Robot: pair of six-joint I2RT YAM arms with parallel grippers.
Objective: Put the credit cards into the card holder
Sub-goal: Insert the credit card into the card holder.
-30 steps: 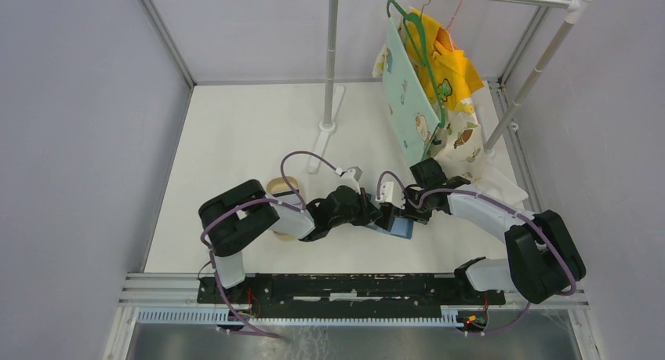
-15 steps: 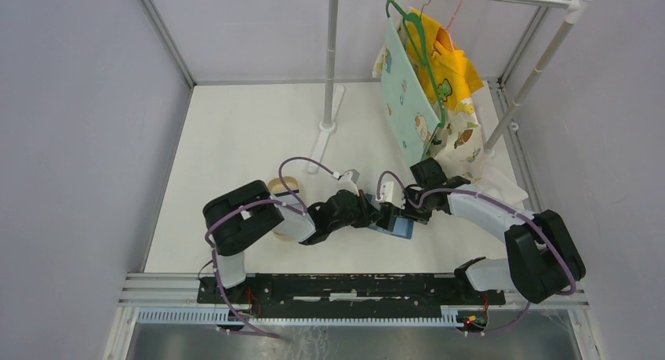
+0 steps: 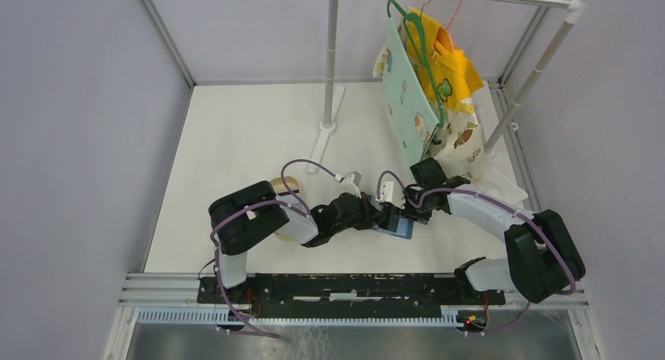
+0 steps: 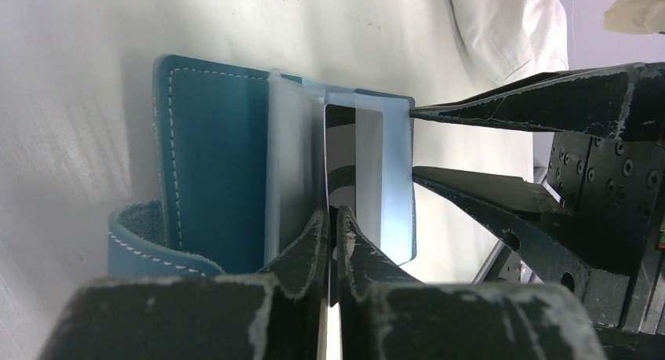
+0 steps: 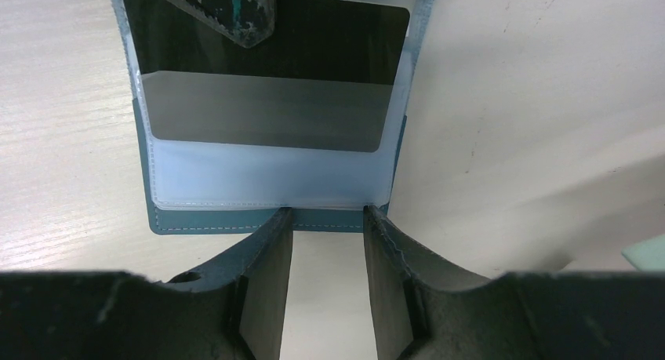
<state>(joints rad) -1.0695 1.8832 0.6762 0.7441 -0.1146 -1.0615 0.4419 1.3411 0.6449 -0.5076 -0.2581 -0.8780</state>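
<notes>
**Card at the sleeve, both tools on the holder**

From the top camera I see both arms bent inward so that they meet near the middle of the tabletop. The left tool and the right tool face each other over the teal card holder, which lies flat just near of them. A tan tray sits to the left, behind the left arm. At the far right stands a rack hung with clothes, and a white cloth lies below them.

On the left wrist camera the card holder lies open, its stitched teal cover on the left and a clear sleeve on the right. A credit card sits in that sleeve. My left tool is clenched, its tips right at the card's near edge. I cannot tell whether they nip the card itself. The right tool comes in from the right with its jaws apart, the upper tip touching the sleeve's corner.

On the right wrist camera the right tool is released, and both tips rest against the near edge of the card holder, with bare tabletop between them. The credit card lies in the clear sleeve, grey where the frosted plastic covers it and dark farther on. One of the left tool's fingers lies over that dark part.
</notes>
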